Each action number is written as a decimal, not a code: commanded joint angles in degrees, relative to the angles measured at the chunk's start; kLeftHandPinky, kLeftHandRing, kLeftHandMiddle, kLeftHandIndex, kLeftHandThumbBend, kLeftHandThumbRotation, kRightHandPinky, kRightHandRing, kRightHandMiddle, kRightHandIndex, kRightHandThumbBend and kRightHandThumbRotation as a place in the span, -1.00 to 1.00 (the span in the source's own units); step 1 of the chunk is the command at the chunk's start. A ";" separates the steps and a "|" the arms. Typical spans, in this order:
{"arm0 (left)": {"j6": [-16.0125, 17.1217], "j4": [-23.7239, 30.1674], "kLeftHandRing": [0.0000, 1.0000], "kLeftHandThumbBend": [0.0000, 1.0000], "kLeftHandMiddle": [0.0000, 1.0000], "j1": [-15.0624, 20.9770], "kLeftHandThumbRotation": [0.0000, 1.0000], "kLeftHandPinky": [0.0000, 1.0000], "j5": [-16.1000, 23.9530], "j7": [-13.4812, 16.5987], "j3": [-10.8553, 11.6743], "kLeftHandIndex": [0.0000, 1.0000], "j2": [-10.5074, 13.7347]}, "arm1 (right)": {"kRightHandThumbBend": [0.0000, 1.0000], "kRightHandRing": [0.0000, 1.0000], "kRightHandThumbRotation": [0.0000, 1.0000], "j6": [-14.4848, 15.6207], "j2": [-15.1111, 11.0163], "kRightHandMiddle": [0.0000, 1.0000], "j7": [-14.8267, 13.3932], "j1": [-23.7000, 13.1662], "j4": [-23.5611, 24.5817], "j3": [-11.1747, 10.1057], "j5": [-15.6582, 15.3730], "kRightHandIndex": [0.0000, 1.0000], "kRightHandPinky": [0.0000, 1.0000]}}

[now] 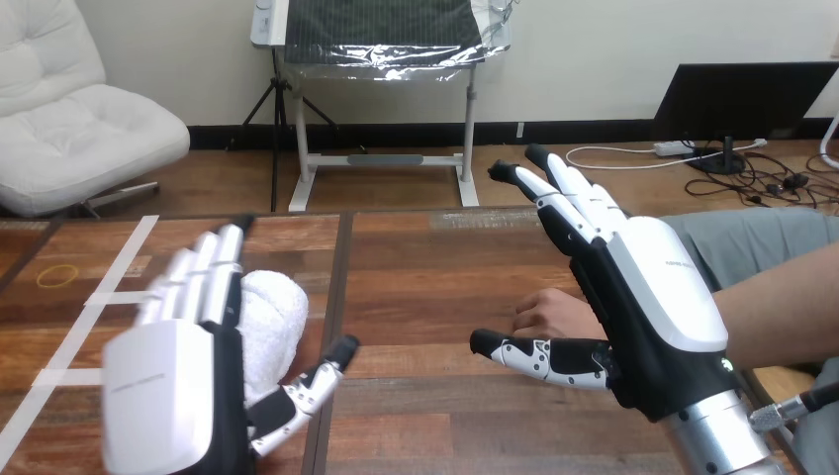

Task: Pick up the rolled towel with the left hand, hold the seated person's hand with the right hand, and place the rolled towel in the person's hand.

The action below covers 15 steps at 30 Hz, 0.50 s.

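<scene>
White rolled towel (277, 312) beside my left hand (163, 386).
Left fingers straight along it, thumb out below; my right hand (653, 297), fingers spread, hangs over the person's hand (542, 312).

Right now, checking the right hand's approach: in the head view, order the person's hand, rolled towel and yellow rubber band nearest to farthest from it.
1. The person's hand, beside the right hand.
2. The rolled towel, left of centre.
3. The yellow rubber band, far left.

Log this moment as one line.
left hand: open, at towel, no grip | right hand: open, next to person's hand, no hold | towel: on table
</scene>
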<state>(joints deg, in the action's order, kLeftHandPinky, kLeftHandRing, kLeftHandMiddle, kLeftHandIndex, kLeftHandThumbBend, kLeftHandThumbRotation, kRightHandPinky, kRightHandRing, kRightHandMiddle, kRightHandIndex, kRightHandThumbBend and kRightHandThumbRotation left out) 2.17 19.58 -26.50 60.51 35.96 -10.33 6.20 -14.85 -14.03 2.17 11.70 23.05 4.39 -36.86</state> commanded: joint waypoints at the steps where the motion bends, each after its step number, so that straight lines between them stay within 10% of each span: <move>1: -1.82 1.52 0.83 0.59 0.85 3.19 0.06 0.77 2.93 3.68 -0.68 0.85 -2.38 | 0.35 1.00 -0.80 -1.33 -0.80 1.00 -1.62 -1.72 0.40 -0.62 0.73 0.84 1.00; 15: -8.25 1.47 0.79 0.57 0.83 4.48 0.14 0.70 6.15 2.06 -1.85 0.80 -1.72 | 0.37 1.00 -0.77 -1.61 -1.38 1.00 -1.77 -1.62 0.64 -1.35 0.67 0.81 1.00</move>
<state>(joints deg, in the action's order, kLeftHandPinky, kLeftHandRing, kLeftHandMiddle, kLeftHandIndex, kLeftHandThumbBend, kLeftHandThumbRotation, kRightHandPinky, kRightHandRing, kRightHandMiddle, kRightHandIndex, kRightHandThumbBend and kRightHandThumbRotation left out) -4.01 19.58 -25.67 64.96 39.00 -11.65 6.16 -15.70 -14.27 1.65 11.73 23.05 4.28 -36.79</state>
